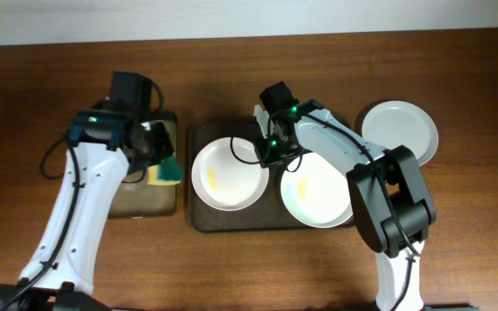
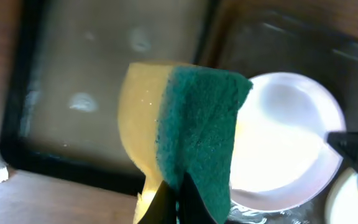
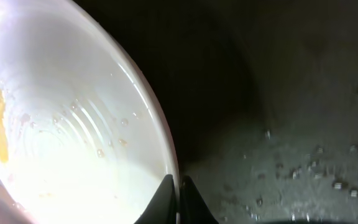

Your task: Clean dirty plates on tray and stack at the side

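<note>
**Two-arm plate cleaning: sponge held, plate rim gripped**

*Overhead view.* The large tray [image 1: 199,216] lies at the centre of the wooden table [image 1: 456,242] and carries two white plates side by side. The left plate [image 1: 223,181] bears a yellow smear [image 1: 213,179] inside. The right plate [image 1: 318,199] lies at the tray's right end. A third plate [image 1: 402,130] rests on the table, off the tray, to its upper right. A narrow black tray [image 1: 141,203] sits just left of the large tray.

*Left arm.* The left gripper [image 2: 179,198] is clamped on a sponge [image 2: 191,124], yellow on one face and green on the other. The sponge is held over the right edge of the narrow black tray, near the left plate but apart from it.

*Right arm.* The right gripper [image 3: 179,190] is closed on the left plate's rim at its upper right side, one finger inside the rim and one outside. The wrist view shows droplets and the smear on the plate's inner surface, with the speckled floor of the large tray beyond the rim. Whether the gripped edge is raised off the tray cannot be judged from these views.
</note>
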{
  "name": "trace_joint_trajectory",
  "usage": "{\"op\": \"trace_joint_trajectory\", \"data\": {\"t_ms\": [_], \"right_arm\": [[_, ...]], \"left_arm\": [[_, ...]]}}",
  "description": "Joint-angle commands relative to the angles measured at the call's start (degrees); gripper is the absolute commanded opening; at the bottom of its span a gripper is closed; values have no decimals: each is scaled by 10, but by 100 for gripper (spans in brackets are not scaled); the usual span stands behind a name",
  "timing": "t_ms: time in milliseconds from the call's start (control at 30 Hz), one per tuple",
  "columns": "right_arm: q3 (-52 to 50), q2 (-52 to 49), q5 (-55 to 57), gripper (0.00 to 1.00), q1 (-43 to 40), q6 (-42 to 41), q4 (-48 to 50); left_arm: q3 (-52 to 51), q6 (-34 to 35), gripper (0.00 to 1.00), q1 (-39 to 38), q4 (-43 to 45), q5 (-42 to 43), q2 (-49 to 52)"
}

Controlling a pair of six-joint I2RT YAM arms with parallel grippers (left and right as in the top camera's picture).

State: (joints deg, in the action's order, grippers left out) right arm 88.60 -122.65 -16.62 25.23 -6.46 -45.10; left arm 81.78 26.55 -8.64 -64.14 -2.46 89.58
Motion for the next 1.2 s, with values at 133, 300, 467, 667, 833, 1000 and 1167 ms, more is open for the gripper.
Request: {"op": "trace_joint_trajectory", "data": {"t_ms": [133,300,467,667,833,1000,1167], "right_arm": [[-7,-7,-10,4,-1,-35,-14],[-7,-7,-10,4,-1,-35,-11],[-7,-7,-10,4,-1,-35,-10],[-7,-7,-10,4,-1,-35,-9],[-7,-7,-10,4,-1,-35,0],[-7,-7,-9,4,-1,-35,1],[-7,-7,-7,4,-1,-35,2]], "left_arm": [[-90,26,0,-47,157,132,-4],[-158,64,0,-75,258,134,1],[-200,90,0,-92,312,134,35],[-201,100,0,-92,351,166,103],[-201,64,0,-92,362,166,156],[-201,48,0,-92,314,29,169],[-189,48,0,-92,258,-160,164]]}}
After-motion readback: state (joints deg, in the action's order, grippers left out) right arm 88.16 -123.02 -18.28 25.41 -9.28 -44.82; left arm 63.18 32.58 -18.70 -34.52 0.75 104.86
